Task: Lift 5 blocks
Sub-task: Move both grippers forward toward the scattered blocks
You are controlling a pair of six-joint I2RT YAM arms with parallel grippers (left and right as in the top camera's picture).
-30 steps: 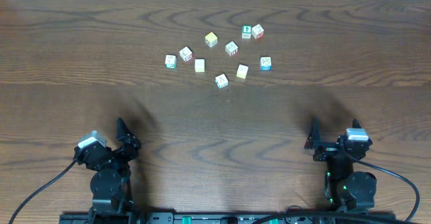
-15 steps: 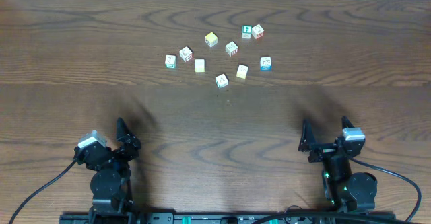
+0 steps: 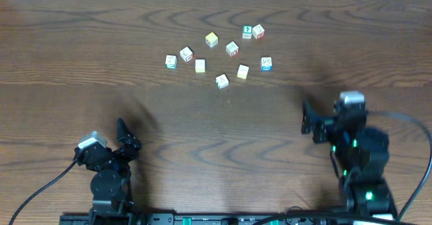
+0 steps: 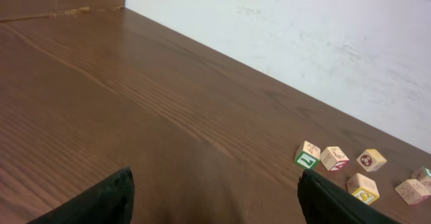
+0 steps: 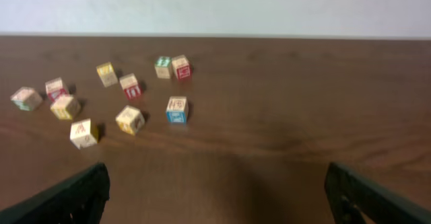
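Several small picture blocks lie loose at the far middle of the table, among them a red-edged block (image 3: 187,54), a blue-edged block (image 3: 266,63) and a pale block (image 3: 222,81). The right wrist view shows the same cluster, with the blue-edged block (image 5: 176,109) nearest its centre. My left gripper (image 3: 111,134) hovers well above the table at the near left, open and holding nothing; the left gripper (image 4: 215,187) frames bare wood. My right gripper (image 3: 329,111) is at the right, short of the cluster. The right gripper (image 5: 215,187) is open wide and holds nothing.
A green-faced cube (image 3: 247,32) sits beside a red-edged one (image 3: 258,31) at the back of the cluster, and a plain cream cube (image 3: 200,65) lies in its left part. A white wall (image 4: 323,29) stands behind the table's far edge.
The right arm has lifted and moved forward toward the blocks, its jaws still wide. The left arm and all the blocks are where they were.
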